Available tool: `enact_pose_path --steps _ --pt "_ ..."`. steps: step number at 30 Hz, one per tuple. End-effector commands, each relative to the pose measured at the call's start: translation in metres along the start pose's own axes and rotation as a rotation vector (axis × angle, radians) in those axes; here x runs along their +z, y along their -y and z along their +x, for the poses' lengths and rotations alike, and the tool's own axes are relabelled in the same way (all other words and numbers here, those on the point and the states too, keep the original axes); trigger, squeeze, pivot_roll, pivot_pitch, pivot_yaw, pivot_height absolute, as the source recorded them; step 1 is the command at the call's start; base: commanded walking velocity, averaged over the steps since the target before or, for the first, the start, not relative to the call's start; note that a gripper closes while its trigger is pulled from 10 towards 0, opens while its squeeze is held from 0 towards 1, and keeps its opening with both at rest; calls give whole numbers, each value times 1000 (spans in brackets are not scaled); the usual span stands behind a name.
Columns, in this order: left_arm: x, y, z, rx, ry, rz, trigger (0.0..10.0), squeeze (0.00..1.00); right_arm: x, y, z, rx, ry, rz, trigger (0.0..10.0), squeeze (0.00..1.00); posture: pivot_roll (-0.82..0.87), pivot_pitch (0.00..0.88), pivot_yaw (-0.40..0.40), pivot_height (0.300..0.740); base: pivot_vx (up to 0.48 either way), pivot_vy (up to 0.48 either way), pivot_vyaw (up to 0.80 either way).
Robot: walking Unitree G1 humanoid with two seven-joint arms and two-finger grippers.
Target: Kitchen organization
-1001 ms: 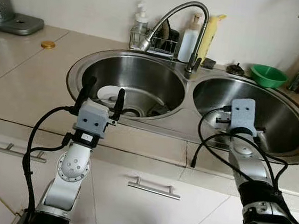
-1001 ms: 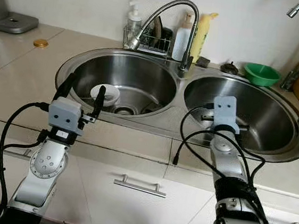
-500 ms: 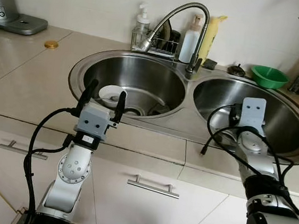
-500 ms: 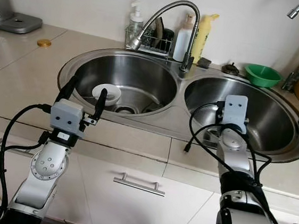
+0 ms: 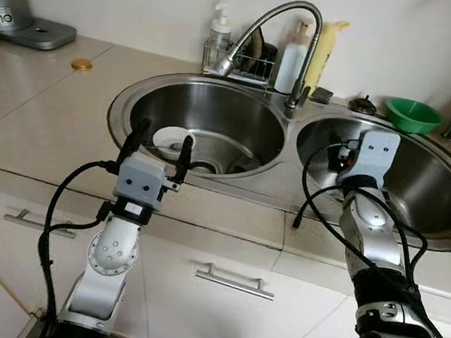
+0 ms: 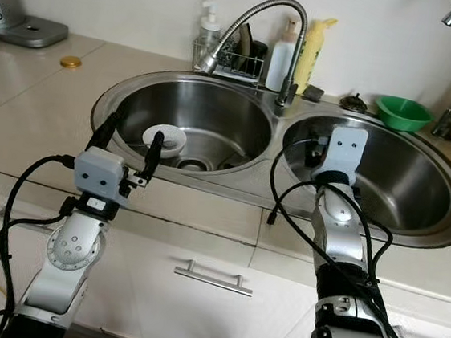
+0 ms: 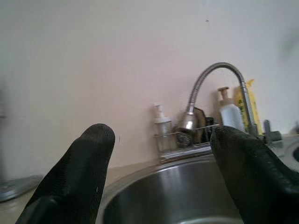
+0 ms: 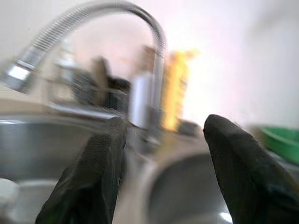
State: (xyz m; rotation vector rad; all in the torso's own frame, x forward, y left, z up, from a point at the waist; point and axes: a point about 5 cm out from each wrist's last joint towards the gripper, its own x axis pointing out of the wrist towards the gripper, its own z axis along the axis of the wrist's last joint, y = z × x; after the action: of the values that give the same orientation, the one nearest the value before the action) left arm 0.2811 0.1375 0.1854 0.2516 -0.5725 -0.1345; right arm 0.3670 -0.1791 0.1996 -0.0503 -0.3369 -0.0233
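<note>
Inside the left basin (image 5: 215, 115) a white bowl (image 5: 170, 141) is seen near the drain. Just before its front rim, the left end effector (image 5: 162, 143) is held with fingers apart and empty. Over the right basin (image 5: 418, 177), the right end effector (image 8: 161, 154) is raised, fingers likewise apart, pointed toward the faucet (image 5: 282, 30).

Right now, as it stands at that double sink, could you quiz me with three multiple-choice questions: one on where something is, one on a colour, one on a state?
1. Where is the white dish?
A. left basin
B. right basin
C. counter

2. What colour is the small bowl behind the right basin?
A. red
B. green
C. blue

3. How is the left gripper?
A. shut on a dish
B. open, empty
C. holding a bottle

Answers: 1 A, it lies beside the left drain. 2 B, plainly green. 3 B, its fingers stand apart, empty.
</note>
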Motion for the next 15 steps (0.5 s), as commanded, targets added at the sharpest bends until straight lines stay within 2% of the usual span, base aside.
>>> enact_pose_path --steps 1,7,10,15 --pt "3 -2 1 4 16 -3 10000 0 10 -9 0 32 63 -4 10000 0 45 0 -67 740 0 480 0" --pt "1 -3 -2 -2 7 1 10000 0 18 -15 -6 52 127 -42 10000 0 43 0 -67 740 0 480 0" --pt "1 -2 -2 -6 5 -1 10000 0 18 -20 -14 77 140 -49 10000 0 41 0 -68 740 0 480 0" --pt "0 -1 -2 -7 4 -3 10000 0 18 -23 -23 97 153 -34 10000 0 38 0 -67 740 0 480 0"
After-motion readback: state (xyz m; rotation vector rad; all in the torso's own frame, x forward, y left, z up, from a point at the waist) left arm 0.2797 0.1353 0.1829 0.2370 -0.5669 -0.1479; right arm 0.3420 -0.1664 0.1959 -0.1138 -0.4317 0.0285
